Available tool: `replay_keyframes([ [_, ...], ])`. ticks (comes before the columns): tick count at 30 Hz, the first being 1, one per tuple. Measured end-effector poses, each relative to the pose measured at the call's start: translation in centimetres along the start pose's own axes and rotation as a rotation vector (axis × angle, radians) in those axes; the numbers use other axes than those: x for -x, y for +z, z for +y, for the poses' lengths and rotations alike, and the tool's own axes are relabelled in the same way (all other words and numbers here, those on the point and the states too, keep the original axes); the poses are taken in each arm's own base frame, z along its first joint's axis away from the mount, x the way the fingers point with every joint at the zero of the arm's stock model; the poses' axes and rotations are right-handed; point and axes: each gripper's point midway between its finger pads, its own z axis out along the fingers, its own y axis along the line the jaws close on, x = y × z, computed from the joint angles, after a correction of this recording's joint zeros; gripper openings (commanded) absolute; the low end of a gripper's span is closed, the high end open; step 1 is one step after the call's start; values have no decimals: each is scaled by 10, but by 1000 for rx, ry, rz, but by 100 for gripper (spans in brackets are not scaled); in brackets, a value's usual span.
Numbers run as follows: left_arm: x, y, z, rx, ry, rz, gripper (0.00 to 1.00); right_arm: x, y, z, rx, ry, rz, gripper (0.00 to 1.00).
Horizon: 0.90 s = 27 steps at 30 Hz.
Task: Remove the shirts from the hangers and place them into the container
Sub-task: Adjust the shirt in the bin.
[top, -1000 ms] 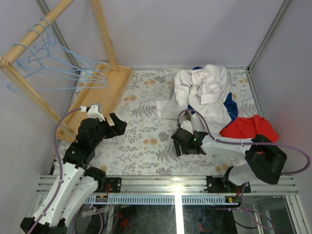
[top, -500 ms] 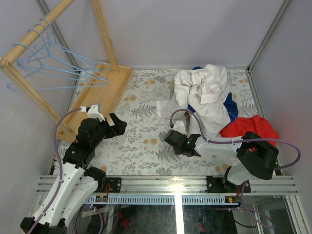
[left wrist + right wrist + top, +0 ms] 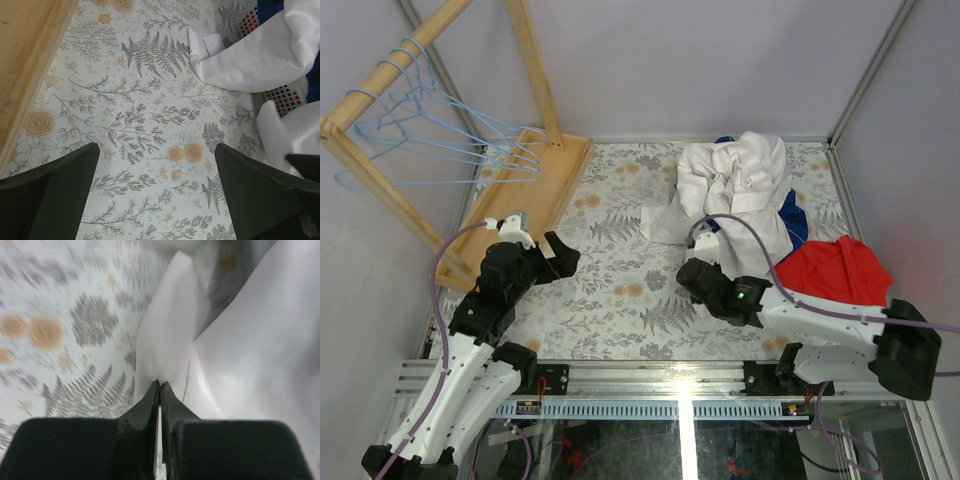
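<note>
Right claw (image 3: pixel 159 385) is pinched together, and in its wrist view a ridge of white shirt (image 3: pixel 240 340) runs straight into the tips. It looks clamped on a fold of that cloth, though the view is blurred and I cannot tell how deep the bite is. From above, it sits at the near edge of the pile (image 3: pixel 738 185), on the side toward the rack (image 3: pixel 535 75), low over the tabletop (image 3: pixel 610 300). The pile lies beyond the claw and a little to its right, so the fold would have to go up and away from the arm bases to land on top. One sleeve (image 3: pixel 658 222) trails out of the pile toward the rack. Left claw (image 3: pixel 156 149) stands wide apart and empty, well apart from the pile on the rack side, so the right arm is much the nearer. From above, the basket (image 3: pixel 283 95) is buried under the pile. Only a strip of white grid with red and dark showing through appears in the left wrist view, likely its wall. Hangers (image 3: pixel 440 135) hang bare on the rack. Which white shirt is held cannot be told.
</note>
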Motion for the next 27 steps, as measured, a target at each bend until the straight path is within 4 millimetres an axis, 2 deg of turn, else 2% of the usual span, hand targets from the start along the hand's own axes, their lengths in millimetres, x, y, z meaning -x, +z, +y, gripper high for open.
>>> replay_keyframes([
  [4,0,0,1,3,0,-2,100,71,-35,-8,-10,20,-218,0],
  [7,0,0,1,4,0,-2,100,141,-70,-25,-85,28,-410,0],
  [8,0,0,1,4,0,-2,100,158,-78,-32,-112,38,-449,0],
  [10,0,0,1,4,0,-2,100,200,-91,-59,-182,83,-506,0],
  [13,0,0,1,4,0,-2,100,259,-98,-121,-339,195,-557,0],
  [16,0,0,1,5,0,-2,100,296,-89,-169,-449,258,-563,1],
  [18,1,0,1,6,0,-3,100,304,-67,-186,-473,270,-517,10],
  [19,1,0,1,6,0,-3,100,306,-51,-191,-474,273,-484,19],
  [20,1,0,1,6,0,-4,100,304,-30,-193,-462,266,-436,35],
  [21,1,0,1,7,0,-5,100,297,-7,-193,-442,252,-375,45],
  [23,2,-1,1,7,0,-11,100,272,39,-184,-388,213,-229,52],
  [25,3,-2,1,6,0,-15,100,243,68,-173,-348,176,-96,60],
  [27,3,-2,1,4,0,-19,100,223,78,-166,-322,155,-11,68],
])
